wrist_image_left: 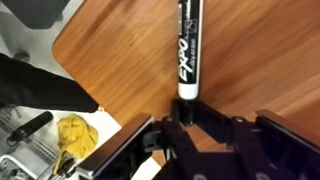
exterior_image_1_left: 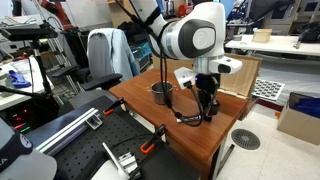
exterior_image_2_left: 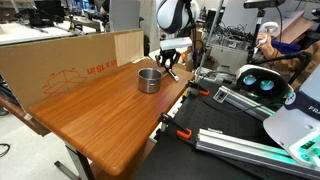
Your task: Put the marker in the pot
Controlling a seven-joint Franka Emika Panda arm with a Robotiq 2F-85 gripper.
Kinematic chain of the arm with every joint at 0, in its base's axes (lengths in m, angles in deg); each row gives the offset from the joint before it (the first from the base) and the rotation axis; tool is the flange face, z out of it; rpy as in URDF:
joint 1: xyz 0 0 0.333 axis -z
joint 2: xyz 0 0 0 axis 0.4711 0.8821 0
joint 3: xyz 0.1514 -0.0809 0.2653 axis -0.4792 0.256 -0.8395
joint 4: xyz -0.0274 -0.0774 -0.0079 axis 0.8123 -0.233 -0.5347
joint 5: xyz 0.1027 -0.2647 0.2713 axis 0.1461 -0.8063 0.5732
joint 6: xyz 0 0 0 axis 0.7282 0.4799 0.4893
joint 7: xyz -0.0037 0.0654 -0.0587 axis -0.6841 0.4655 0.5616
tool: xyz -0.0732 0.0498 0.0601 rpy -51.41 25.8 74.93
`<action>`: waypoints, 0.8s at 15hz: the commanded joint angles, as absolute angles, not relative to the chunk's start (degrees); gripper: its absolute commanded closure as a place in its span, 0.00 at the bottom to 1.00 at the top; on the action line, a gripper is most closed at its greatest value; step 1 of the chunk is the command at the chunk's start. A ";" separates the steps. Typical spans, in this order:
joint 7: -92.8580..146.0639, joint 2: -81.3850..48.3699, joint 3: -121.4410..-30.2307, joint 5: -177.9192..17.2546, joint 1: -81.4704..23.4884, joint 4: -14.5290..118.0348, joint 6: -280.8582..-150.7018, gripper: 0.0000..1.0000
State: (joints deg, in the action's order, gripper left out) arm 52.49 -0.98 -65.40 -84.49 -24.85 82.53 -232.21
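in the wrist view the fingers (wrist_image_left: 172,130) sit narrow, pinching the near end of the marker (wrist_image_left: 189,45), which points away over the wooden desk (wrist_image_left: 120,60); a yellow cloth (wrist_image_left: 72,132) lies past its edge. in both exterior views the pot (exterior_image_1_left: 161,93) (exterior_image_2_left: 149,79) stands just beside the arm (exterior_image_1_left: 190,40), which reaches straight down, with cardboard (exterior_image_2_left: 70,65) behind.
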 commanded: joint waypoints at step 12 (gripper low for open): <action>54.81 -17.19 -52.92 -90.96 -43.01 98.60 -258.15 0.94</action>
